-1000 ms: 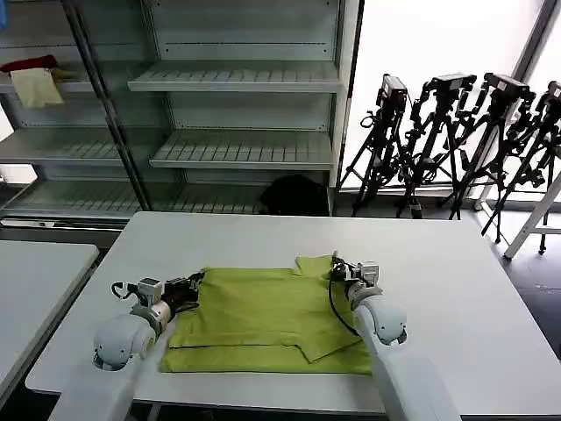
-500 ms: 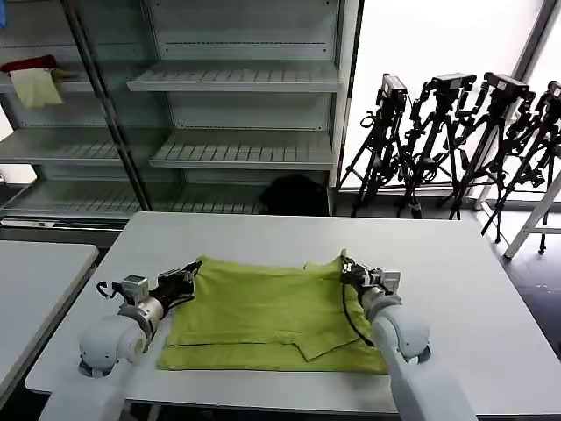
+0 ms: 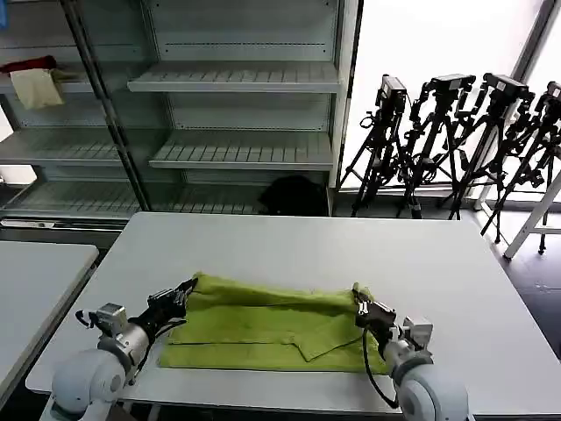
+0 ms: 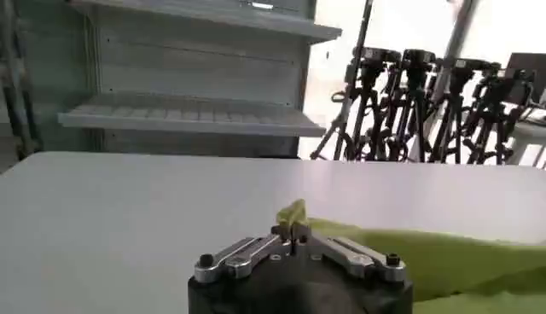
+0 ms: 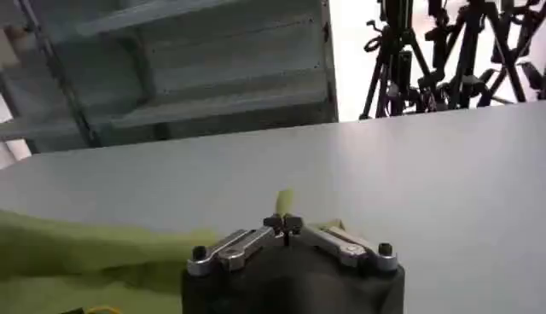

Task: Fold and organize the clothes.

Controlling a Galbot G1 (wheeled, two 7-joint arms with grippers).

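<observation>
The lime-green T-shirt [image 3: 263,324] lies partly folded on the white table [image 3: 289,241], its far edge lifted and drawn toward the near side. My left gripper [image 3: 187,288] is shut on the shirt's far left corner, and a tuft of green fabric [image 4: 293,212] pokes out between its closed fingers [image 4: 293,232]. At the far right corner my right gripper [image 3: 359,309] is shut on the shirt [image 5: 94,247], a green tip [image 5: 284,203] showing past its tips [image 5: 284,224]. The fold stretches between the two grippers.
Grey shelving [image 3: 237,79] stands behind the table, with red and cream cloths [image 3: 35,79] on its upper left shelf. Black tripods [image 3: 456,140] crowd the back right. A second white table [image 3: 35,281] sits to the left.
Both grippers have pulled the shirt's far edge toward the near side of the table, folding the shirt over itself. The arms have drawn back and lower in view.
</observation>
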